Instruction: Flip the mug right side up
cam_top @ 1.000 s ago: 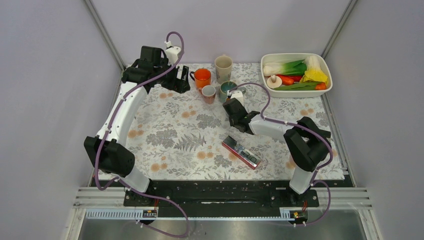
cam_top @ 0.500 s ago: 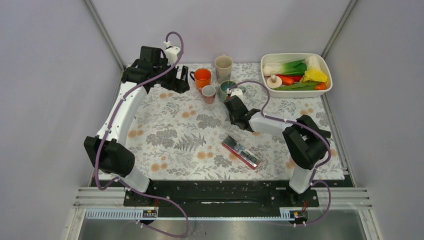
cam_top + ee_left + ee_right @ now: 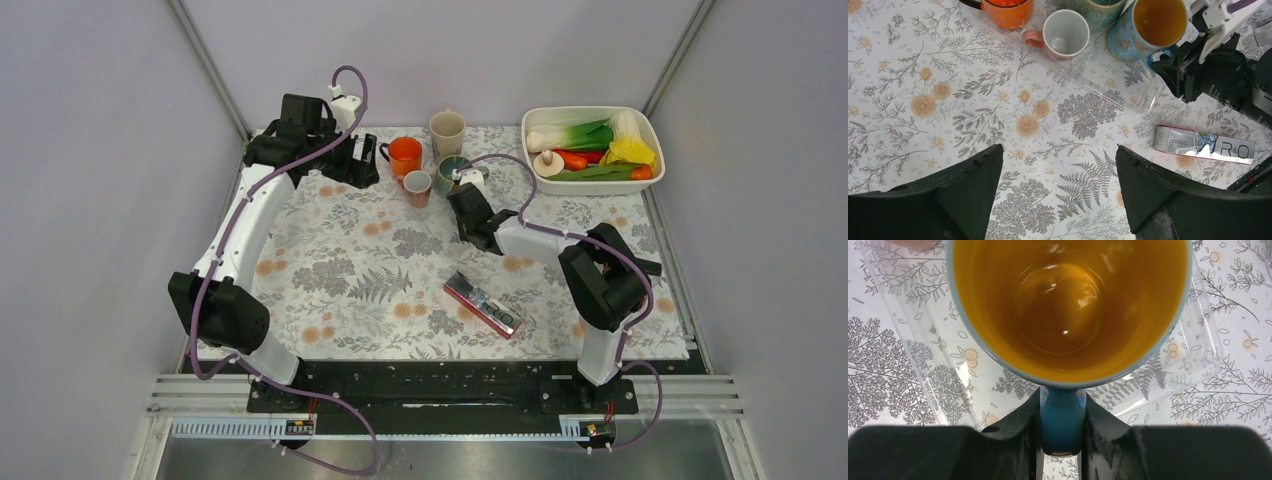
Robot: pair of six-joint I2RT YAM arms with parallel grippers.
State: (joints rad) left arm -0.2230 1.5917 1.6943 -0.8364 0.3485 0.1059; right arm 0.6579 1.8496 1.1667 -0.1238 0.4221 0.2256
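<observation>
The blue mug (image 3: 1068,305) with a yellow inside stands mouth up, facing the right wrist camera. My right gripper (image 3: 1062,420) is shut on its blue handle (image 3: 1062,412), one finger on each side. The mug hangs over or rests on a clear plastic tray (image 3: 1193,340); I cannot tell which. In the left wrist view the mug (image 3: 1150,25) is upright beside the right gripper (image 3: 1173,70). In the top view the right gripper (image 3: 462,192) is at the mug cluster. My left gripper (image 3: 1058,150) is open and empty, high over the cloth at the far left (image 3: 362,160).
An orange mug (image 3: 405,154), a small white-and-pink mug (image 3: 417,187), a teal mug (image 3: 1098,7) and a beige mug (image 3: 446,132) stand close by. A toothpaste box (image 3: 484,304) lies mid-table. A white tub of vegetables (image 3: 592,145) sits far right.
My right gripper has moved away from the bases slightly, keeping the mug at the cluster of mugs. The left arm has not moved.
</observation>
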